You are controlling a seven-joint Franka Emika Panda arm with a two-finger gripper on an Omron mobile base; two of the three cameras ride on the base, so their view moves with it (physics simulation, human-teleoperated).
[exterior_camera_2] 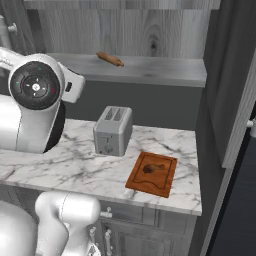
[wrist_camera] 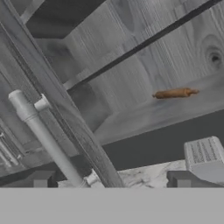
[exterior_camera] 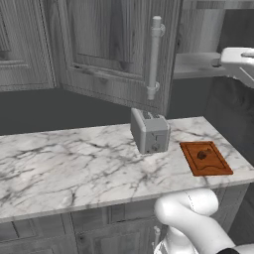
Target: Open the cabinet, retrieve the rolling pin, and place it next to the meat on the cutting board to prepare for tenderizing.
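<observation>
The cabinet [exterior_camera: 114,49] stands with its left door swung out over the counter, its bar handle [exterior_camera: 155,57] facing me. Inside, the rolling pin [exterior_camera_2: 110,59] lies on the grey shelf [exterior_camera_2: 150,70], at an angle near the back wall. In the hand view the rolling pin [wrist_camera: 175,92] is at upper right, well beyond my gripper [wrist_camera: 113,180], which is open and holds nothing. The door handle's lower end shows between the fingers. The cutting board [exterior_camera_2: 137,182] rests on the counter's right end with the meat [exterior_camera_2: 152,168] on it.
A grey toaster [exterior_camera_2: 113,131] stands on the marble counter [exterior_camera: 64,168], just left of the board. The cabinet's right door [exterior_camera_2: 235,100] hangs open at the right. My arm's elbow [exterior_camera_2: 35,85] is at the left of the right base view.
</observation>
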